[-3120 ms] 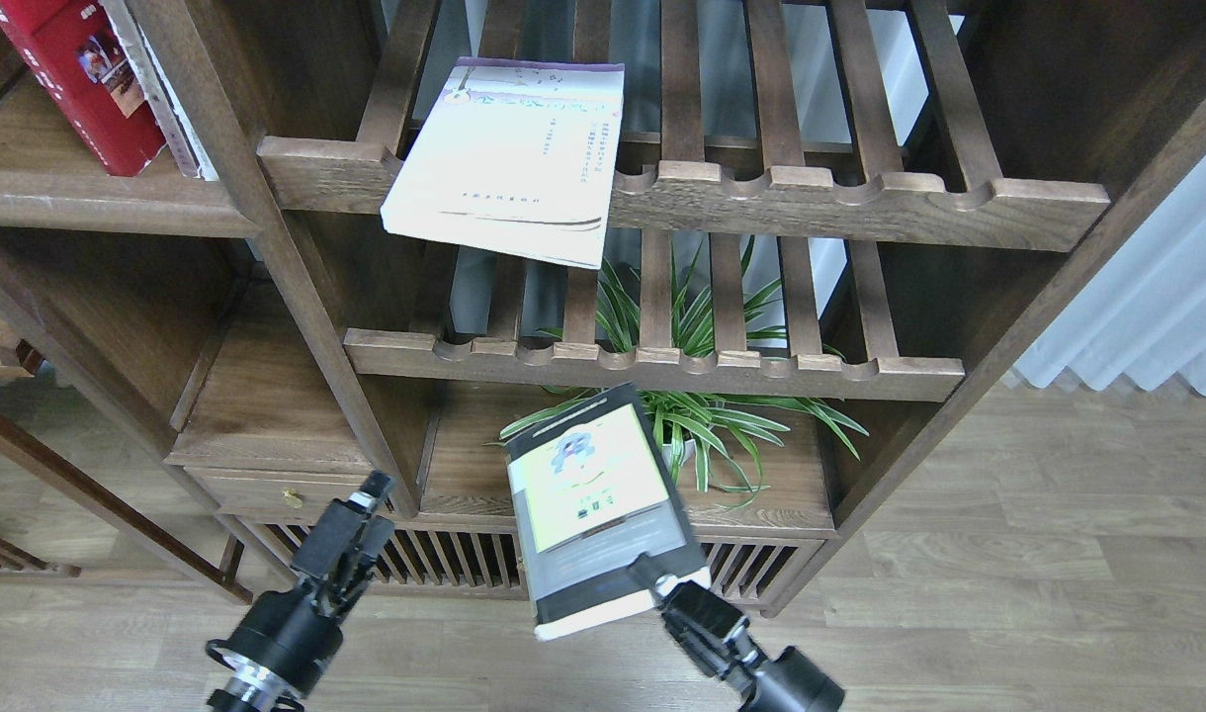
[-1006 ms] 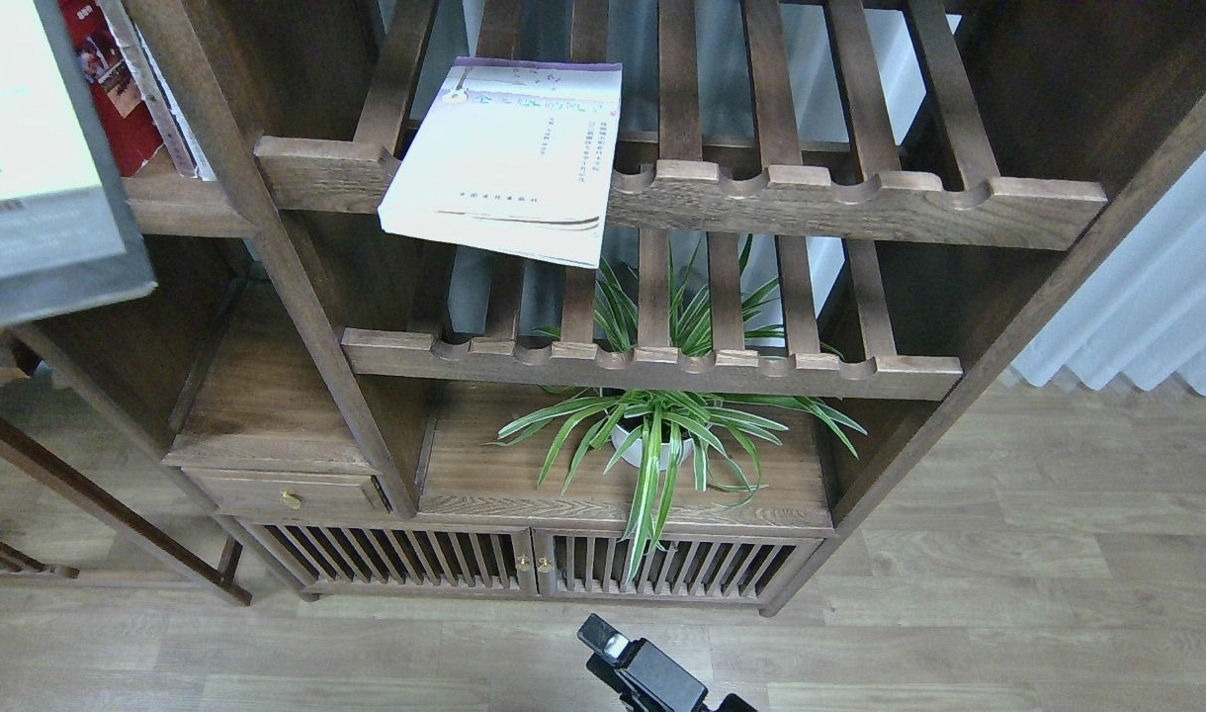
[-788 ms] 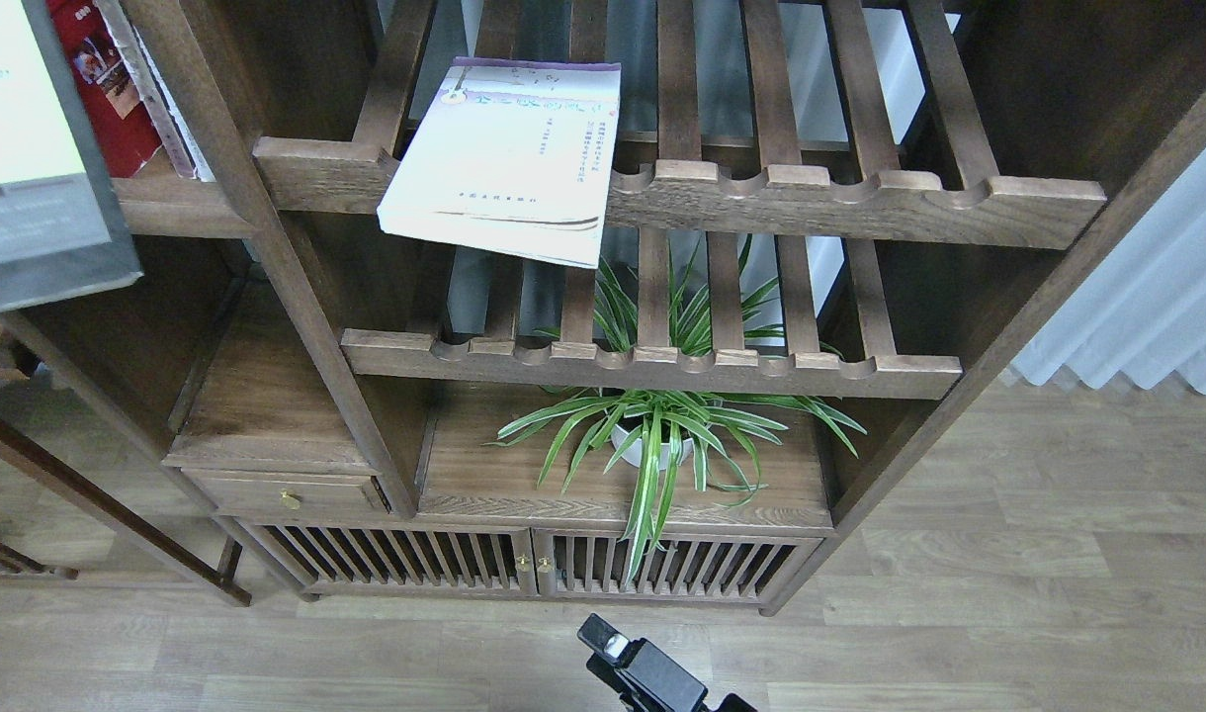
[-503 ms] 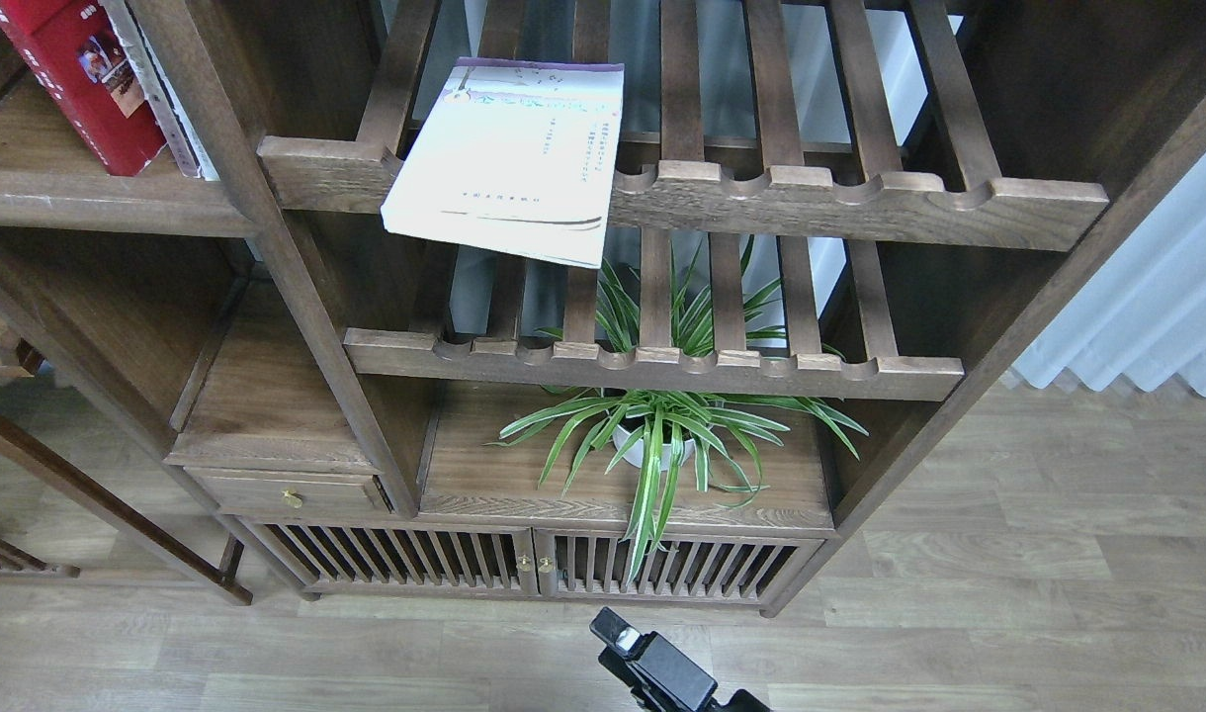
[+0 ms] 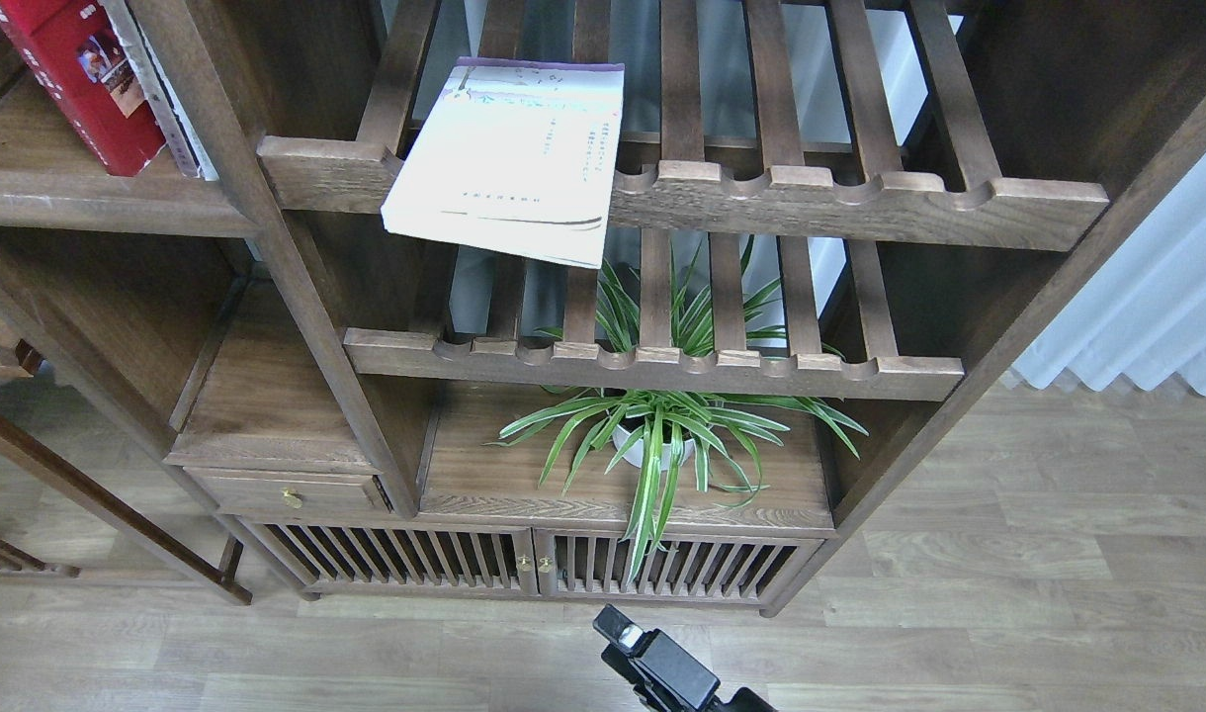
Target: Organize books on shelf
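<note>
Head view, looking forward and down at a dark-brown wooden bookcase; at top left, the shelf, a solid flat board with a plain rounded front edge, carrying the red book upright and leaning slightly, small photos on its cover, its top cut by the frame edge; just beside it on the right, touching, a thin pale strip that may be another book's page edge, too partly seen to name for certain; thick black-grey book not visible anywhere here. To the right of the upright post, the upper slatted rack with scalloped front rail bearing the cream-white book, lying flat and slightly skewed, its near corner overhanging the rail; below, the lower slatted rack, bare on the visible slats; beneath that, a potted plant with long striped green leaves in a white pot, standing on a flat board above the slatted cabinet doors. At the bottom edge, centre, only the right gripper showing as a dark block, hanging over the wood floor, well apart from every book; jaws seen end-on and dark, spread or pressed together impossible to tell; nothing visibly held. Left gripper out of frame.
</note>
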